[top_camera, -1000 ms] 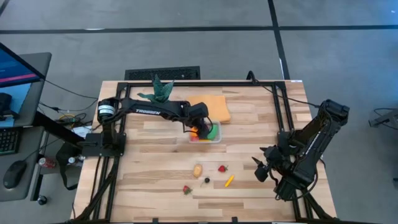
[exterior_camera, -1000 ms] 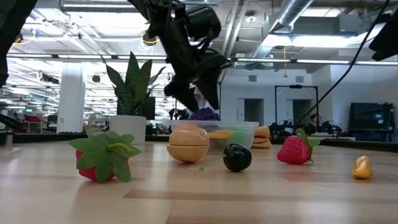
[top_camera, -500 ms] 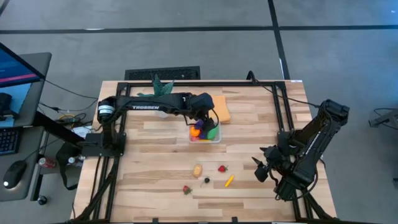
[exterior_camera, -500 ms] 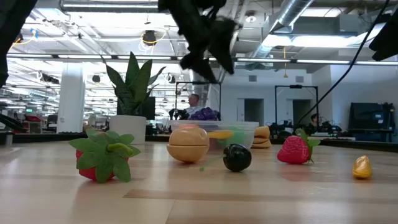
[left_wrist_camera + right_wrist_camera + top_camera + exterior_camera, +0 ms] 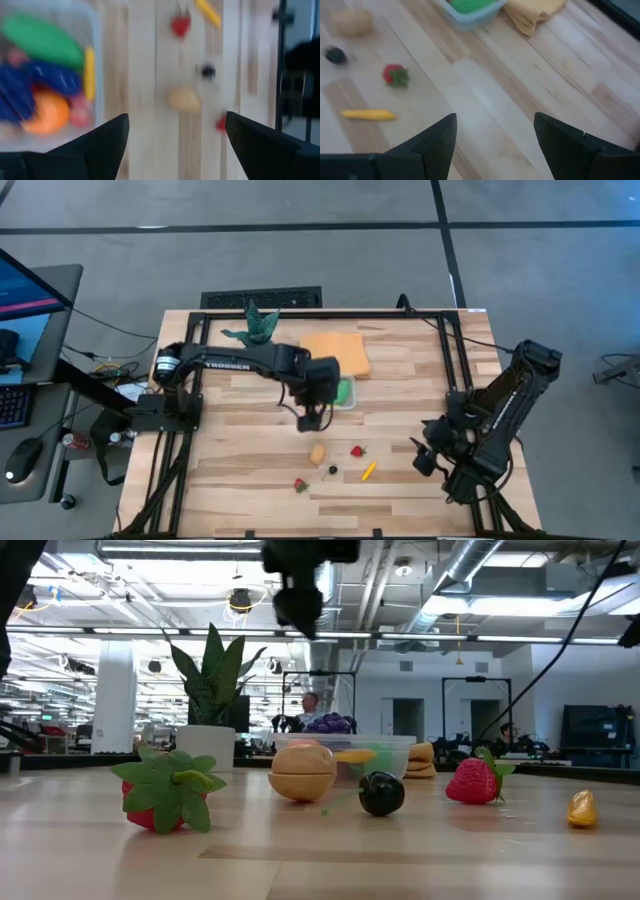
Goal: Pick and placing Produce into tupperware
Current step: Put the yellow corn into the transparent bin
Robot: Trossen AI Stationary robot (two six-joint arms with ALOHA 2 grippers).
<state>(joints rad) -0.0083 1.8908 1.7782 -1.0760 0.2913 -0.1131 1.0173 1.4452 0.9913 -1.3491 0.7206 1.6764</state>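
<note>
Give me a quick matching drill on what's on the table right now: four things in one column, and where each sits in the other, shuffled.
Things:
1. green piece
2. yellow banana-like piece
3. orange cloth
4. left gripper

Places:
A. loose on the wood, nearest the right arm
B. flat on the table behind the container
C. inside the container
D. in the air between the container and the loose pieces

Pairs: 1-C, 2-A, 3-B, 4-D
</note>
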